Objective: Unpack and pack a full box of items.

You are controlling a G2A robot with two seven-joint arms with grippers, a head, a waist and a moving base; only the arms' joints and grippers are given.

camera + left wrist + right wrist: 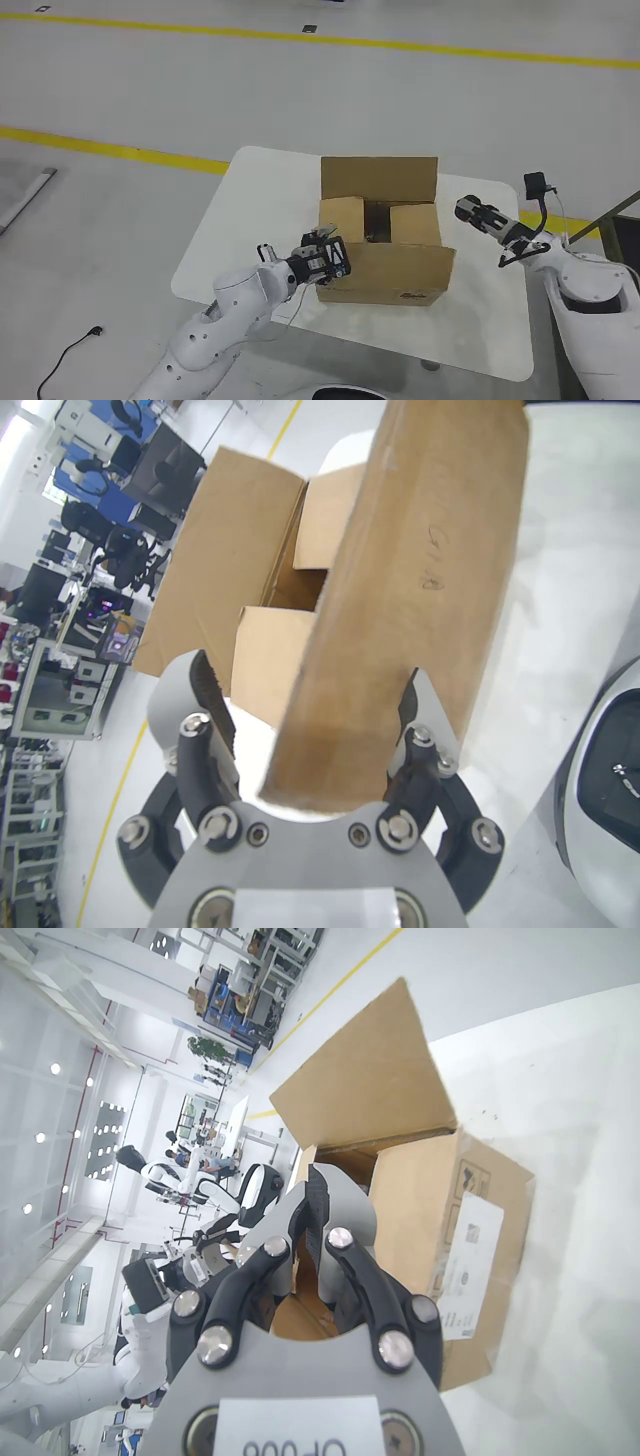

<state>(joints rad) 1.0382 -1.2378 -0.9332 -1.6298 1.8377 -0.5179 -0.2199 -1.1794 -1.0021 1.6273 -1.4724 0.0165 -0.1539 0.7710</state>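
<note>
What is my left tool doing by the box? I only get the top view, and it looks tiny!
Observer: The left wrist view shows the left tool open around a flap of the box. The flap stands between its fingers, and one finger is apart from the cardboard.
Operator: Is my other tool holding something?
Observer: No. In the right wrist view the right tool is shut with nothing in it, pointing toward the box.
Operator: Is there anything on that side of the box?
Observer: Yes, a white label is stuck on that side wall.
</note>
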